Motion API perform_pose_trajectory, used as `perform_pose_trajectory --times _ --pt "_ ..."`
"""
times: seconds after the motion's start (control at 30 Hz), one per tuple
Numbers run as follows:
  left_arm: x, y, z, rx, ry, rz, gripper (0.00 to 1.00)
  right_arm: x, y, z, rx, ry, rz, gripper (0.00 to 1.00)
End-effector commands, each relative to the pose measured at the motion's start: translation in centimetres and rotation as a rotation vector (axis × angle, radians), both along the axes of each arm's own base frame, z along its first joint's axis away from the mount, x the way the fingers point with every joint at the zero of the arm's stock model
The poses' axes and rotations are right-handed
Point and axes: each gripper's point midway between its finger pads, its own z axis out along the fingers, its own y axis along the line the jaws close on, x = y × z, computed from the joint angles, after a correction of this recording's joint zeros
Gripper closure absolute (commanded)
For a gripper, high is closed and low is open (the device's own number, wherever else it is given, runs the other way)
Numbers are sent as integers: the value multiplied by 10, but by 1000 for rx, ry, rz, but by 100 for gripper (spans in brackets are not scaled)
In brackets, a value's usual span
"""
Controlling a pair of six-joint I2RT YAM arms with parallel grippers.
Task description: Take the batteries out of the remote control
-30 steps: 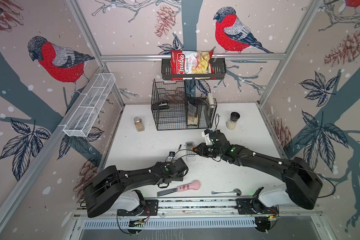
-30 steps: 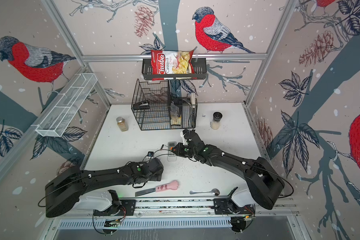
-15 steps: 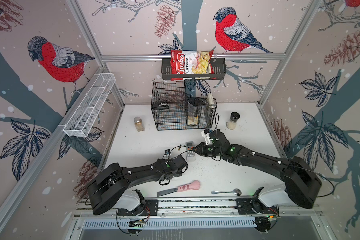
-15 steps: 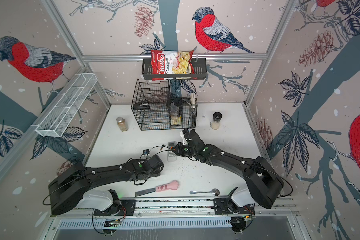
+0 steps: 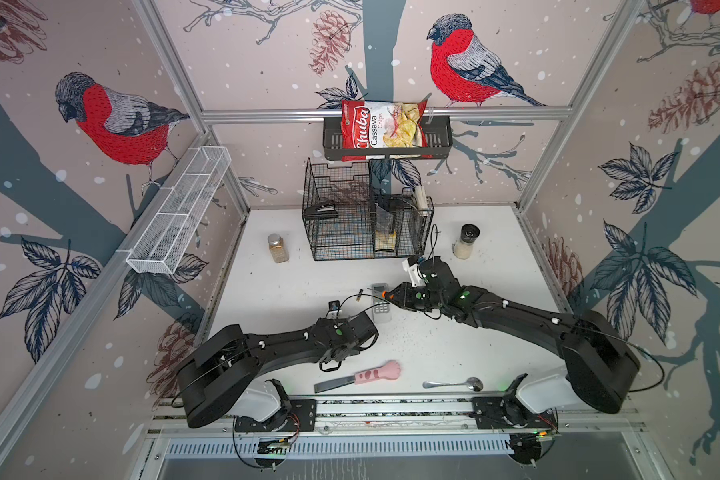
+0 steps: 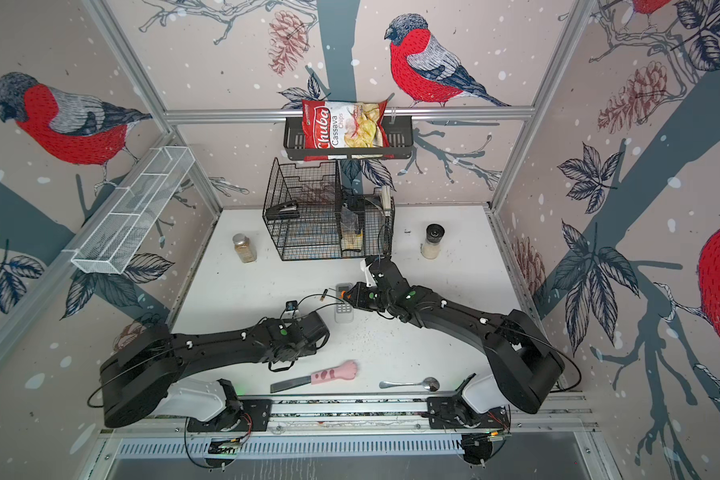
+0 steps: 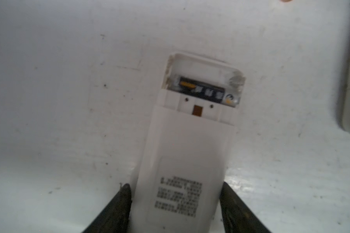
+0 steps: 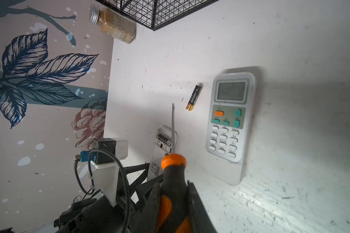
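The left gripper (image 7: 175, 187) straddles the white remote (image 7: 184, 151), likely to steady it; whether it pinches yet I cannot tell. The right gripper (image 8: 172, 201) pinches a screwdriver (image 8: 173, 167), ready to pry the battery (image 7: 202, 90) from its open back; another battery (image 8: 194, 97) lies on the table (image 8: 291, 161)

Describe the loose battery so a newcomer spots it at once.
In front of the black wire basket a grey remote lies buttons up. Beside its display end, not touching, lies the loose battery: a short black cylinder with a gold end, the only one on the table; a second battery sits inside the open compartment of the white remote.
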Motion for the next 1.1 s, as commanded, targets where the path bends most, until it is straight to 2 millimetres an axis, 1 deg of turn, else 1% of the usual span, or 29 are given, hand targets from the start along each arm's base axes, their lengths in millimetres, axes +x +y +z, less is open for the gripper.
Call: perform_pose_trajectory --times 0.0,0.1,0.27,0.53,0.73,0.83,0.93,1.0,1.07 --pt "-39 5 -21 46 237 -117 35 3 -5 8 15 -31 -16 100" --pt "-30 -9 -21 32 219 -183 35 6 -15 8 8 -35 -48 100" --pt "-16 -37 -21 -6 197 -301 37 10 -30 11 -3 -45 -92 99" --pt "2 -79 -22 -24 187 -479 38 13 -46 14 -16 -55 -136 99" --pt "11 -102 -20 -21 181 -599 38 16 -56 14 -19 -58 -167 99" --pt "10 -109 -21 -23 188 -644 39 17 -59 11 -27 -53 -176 100" --pt "7 -105 -25 -9 205 -647 38 18 -62 10 -30 -52 -184 100" --pt "4 -97 -27 8 215 -631 33 20 -62 11 -29 -56 -187 99" --pt "1 -89 -28 18 221 -610 21 21 -62 13 -27 -62 -186 99"
